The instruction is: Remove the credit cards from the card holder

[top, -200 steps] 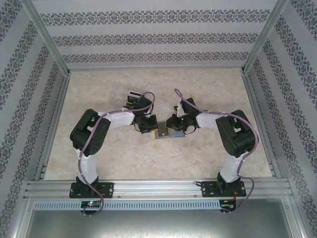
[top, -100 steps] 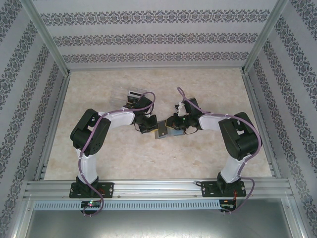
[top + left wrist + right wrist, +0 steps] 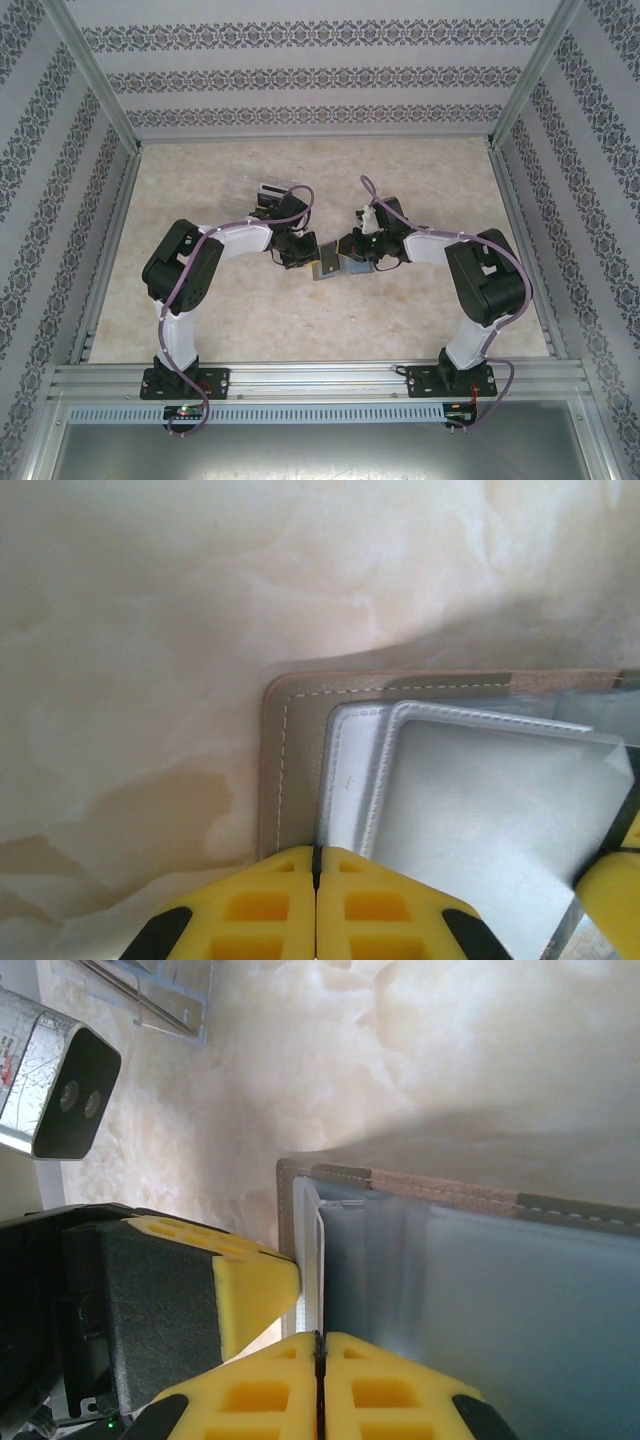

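1. Holds jaws of the left gripper (image 3: 316, 865) together, tips at the left edge of the card holder (image 3: 298, 765).
2. Shows that card holder lying open on the table (image 3: 300, 320), between both grippers.
3. Holds jaws of the right gripper (image 3: 319, 1350) together, tips at a thin white edge (image 3: 312, 1260) inside the holder.

**Surface Finish Findings**

Worktop (image 3: 150, 630): smooth, cream marble pattern, low sheen. Card holder (image 3: 290, 780): matt, leather-like tan-grey cover with pale stitching. Its inner sleeves (image 3: 480, 800) are translucent plastic, slightly glossy. Left hand (image 3: 316, 880) and right hand (image 3: 320, 1365): matt yellow moulded material, foam- or rubber-like. Frame rails (image 3: 320, 378): brushed metal.
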